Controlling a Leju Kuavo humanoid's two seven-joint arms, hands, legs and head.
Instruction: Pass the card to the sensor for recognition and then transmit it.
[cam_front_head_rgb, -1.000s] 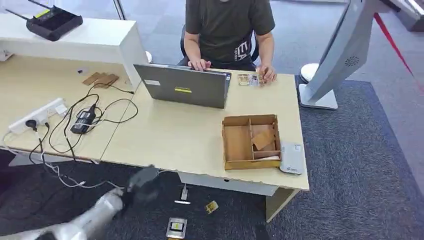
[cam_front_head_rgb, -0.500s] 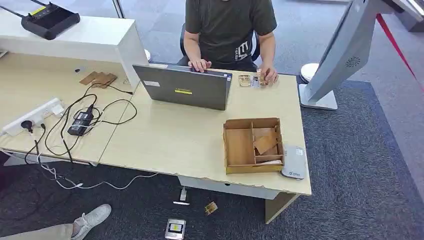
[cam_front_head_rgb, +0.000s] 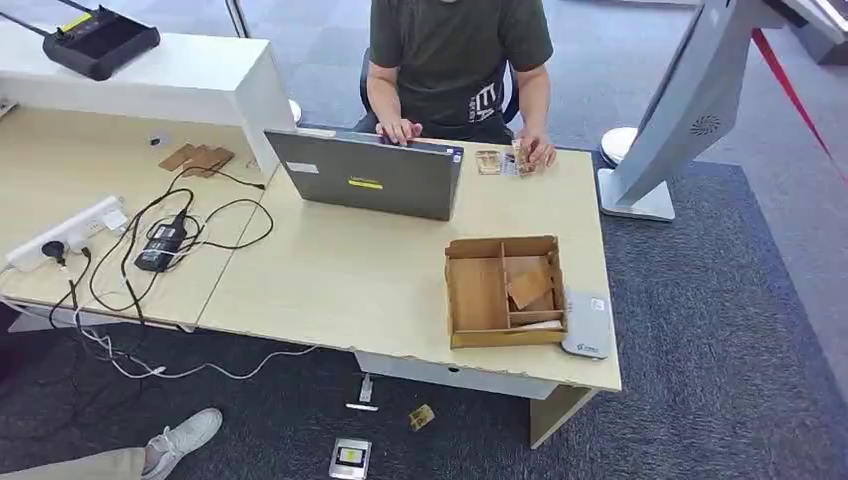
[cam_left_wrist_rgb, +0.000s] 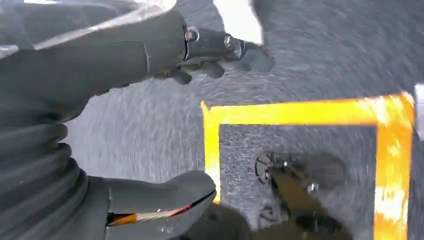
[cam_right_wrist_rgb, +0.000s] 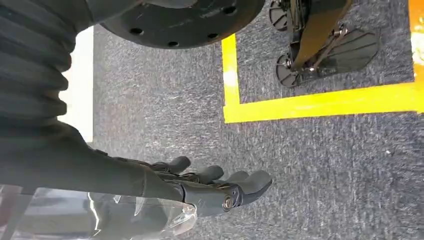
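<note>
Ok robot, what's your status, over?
Left hand open, right hand open, both over grey carpet. Tan card lying in brown wooden box, untouched. Nothing blocks it.

It was an office: a pale desk with an open laptop, a power strip with tangled cables at left, grey carpet, a router far left.

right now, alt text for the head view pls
A person sits behind a desk at an open laptop, one hand by small cards. Nearer stands a divided wooden box with a grey sensor beside it.
</note>
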